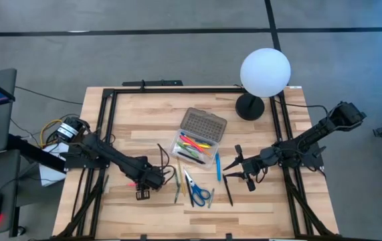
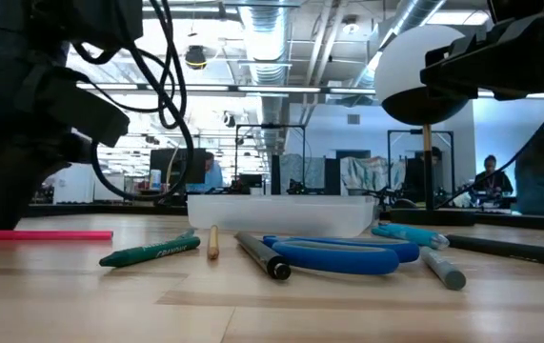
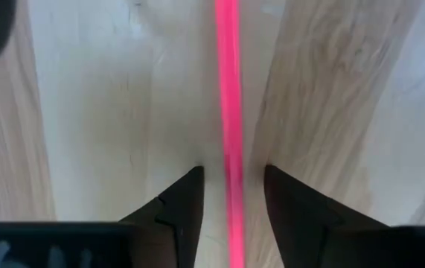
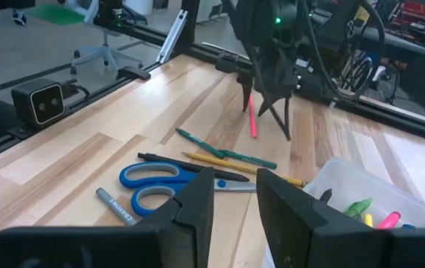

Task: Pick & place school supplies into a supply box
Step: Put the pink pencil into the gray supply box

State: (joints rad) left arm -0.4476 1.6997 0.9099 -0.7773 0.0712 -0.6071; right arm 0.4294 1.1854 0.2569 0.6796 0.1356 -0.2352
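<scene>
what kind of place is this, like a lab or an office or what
Most likely a robotics lab or open workshop. The low view shows exposed silver ceiling ducts and rows of workstations with monitors where people sit. The light wooden table sits inside a black metal frame carrying the arms.

Pink pen (image 3: 229, 112) between left gripper's (image 3: 231, 195) black fingers — bright, plain. Nearby: green pencil (image 2: 150, 253), blue-handled scissors (image 1: 198, 193), black pen (image 2: 262, 255), grey marker (image 2: 440, 267), light-blue pen (image 1: 218, 165). Box (image 1: 192, 146) clear — lid (image 1: 203, 125) grey, dotted; green, yellow, pink inside. Lamp (image 1: 265, 70) white, base black. Table (image 1: 144, 120) pale wood grain.
</scene>
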